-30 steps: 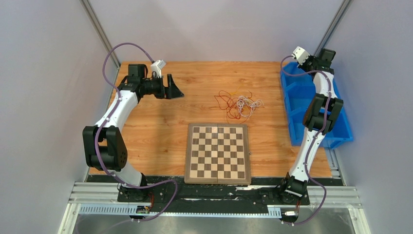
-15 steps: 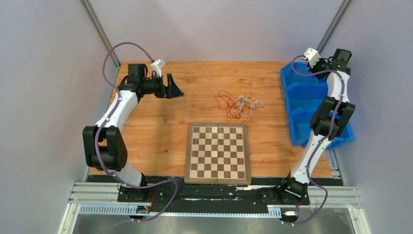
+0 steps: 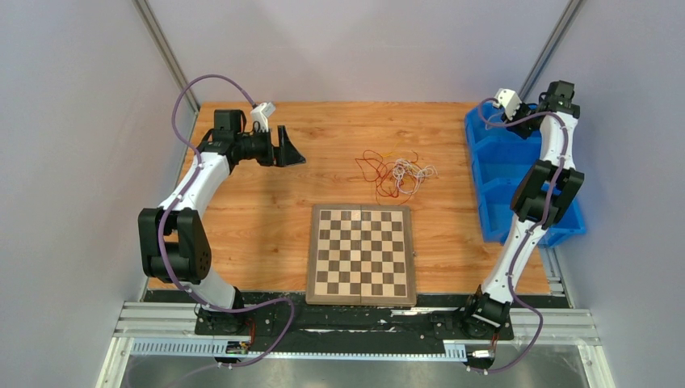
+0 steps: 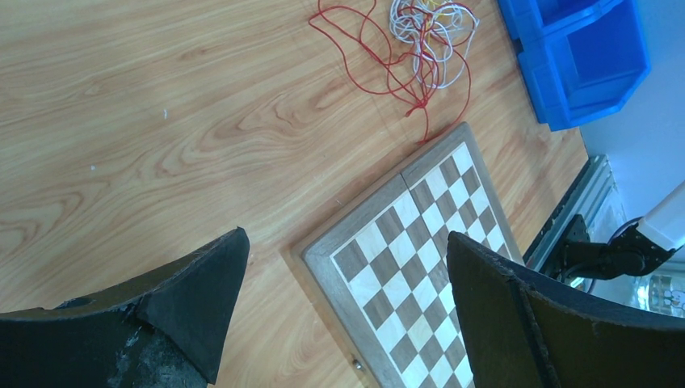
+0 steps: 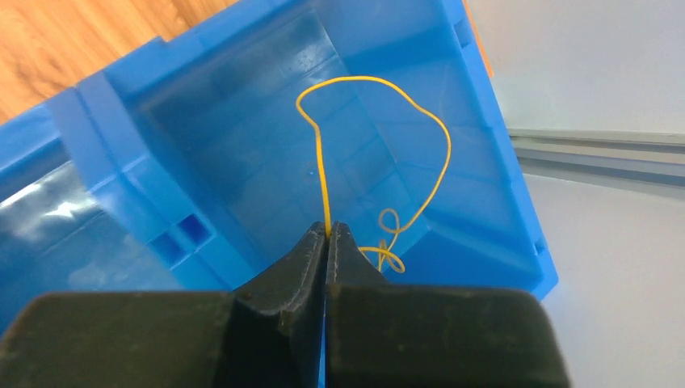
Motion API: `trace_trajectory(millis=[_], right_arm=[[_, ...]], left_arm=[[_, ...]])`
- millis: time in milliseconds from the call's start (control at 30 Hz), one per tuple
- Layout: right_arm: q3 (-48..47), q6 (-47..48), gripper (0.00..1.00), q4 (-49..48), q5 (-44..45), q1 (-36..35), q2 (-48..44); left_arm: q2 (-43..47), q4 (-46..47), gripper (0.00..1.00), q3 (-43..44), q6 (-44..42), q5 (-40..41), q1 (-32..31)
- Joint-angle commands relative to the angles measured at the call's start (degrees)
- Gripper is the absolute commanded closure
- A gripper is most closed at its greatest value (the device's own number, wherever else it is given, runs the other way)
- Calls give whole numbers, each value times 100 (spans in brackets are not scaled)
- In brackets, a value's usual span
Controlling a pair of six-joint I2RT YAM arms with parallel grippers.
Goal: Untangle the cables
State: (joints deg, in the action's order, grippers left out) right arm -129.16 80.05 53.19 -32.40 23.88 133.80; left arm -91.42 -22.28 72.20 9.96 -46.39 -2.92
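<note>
Two arms reach over the desk (image 3: 242, 210) in the top view. The left tool (image 3: 289, 147) hangs near the far left corner. The red and white cables (image 3: 396, 172) lie tangled towards the far edge, just beyond the chessboard (image 3: 361, 253). Blue bins (image 3: 489, 174) line the right edge.

Left wrist view: the jaws stand wide apart, holding nothing.

Right wrist view: the right tool (image 5: 327, 230) is pinched tight on one yellow cable (image 5: 319, 153), which loops over a bin's inside.

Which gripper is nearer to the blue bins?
Right. The right gripper hangs over the blue bins, pinching a yellow cable; the left gripper is far across the table.
</note>
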Motion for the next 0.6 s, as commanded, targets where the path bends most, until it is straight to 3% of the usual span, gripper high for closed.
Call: trace_trajectory(millis=[0,267,567], right_arm=[[-552,-104,96,6,155,-130,410],[-373,-334,52,-300,185,-272,350],[-353,-1076,20,-382,-686,-221,-338]], left_arm=[[184,197,0,15,41,-44,12],[208,75,0,88,-48,26,13],[181,68,0,121,-55,-8,11]])
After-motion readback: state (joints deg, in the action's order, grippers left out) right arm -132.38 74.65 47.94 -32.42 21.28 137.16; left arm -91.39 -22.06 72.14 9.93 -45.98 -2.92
